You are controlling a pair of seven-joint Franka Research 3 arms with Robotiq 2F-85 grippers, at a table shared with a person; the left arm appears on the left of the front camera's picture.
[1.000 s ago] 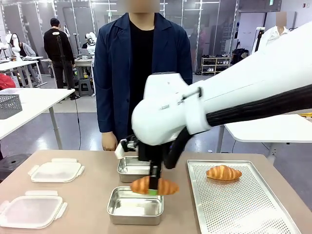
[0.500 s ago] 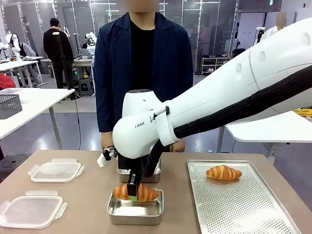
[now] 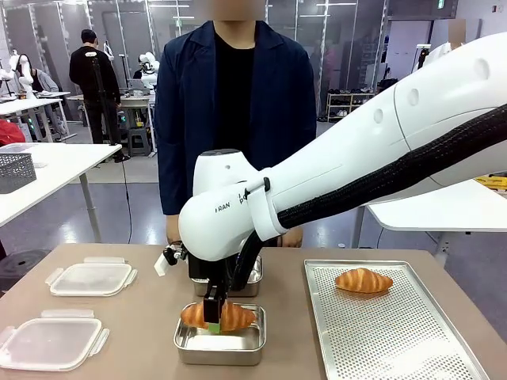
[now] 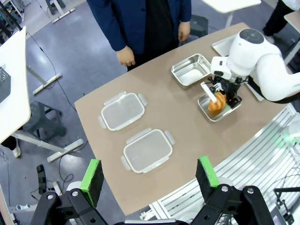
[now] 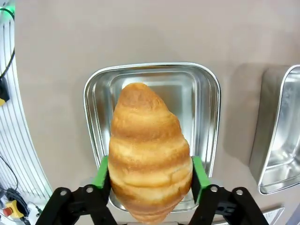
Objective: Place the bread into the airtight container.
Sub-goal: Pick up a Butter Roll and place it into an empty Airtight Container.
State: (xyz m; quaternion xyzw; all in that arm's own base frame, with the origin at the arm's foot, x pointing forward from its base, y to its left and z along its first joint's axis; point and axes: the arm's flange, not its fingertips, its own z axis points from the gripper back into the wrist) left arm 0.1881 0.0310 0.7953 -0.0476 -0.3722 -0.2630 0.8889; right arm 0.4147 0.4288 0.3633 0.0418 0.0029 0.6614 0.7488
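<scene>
Right wrist view: our right gripper (image 5: pixel 149 174) clamped the croissant (image 5: pixel 147 140) across its middle, centre frame, low over the open steel container (image 5: pixel 206 103); we judged that grip let it drop in lengthwise.

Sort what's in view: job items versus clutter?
Job: right gripper, held croissant, near tin below it.
Idle for now: far tin, far lid, near lid, tray, tray croissant.

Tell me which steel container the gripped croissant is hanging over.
The nearer steel container, on the robot's side: the right gripper holds the croissant over it. The farther container sits behind.
</scene>
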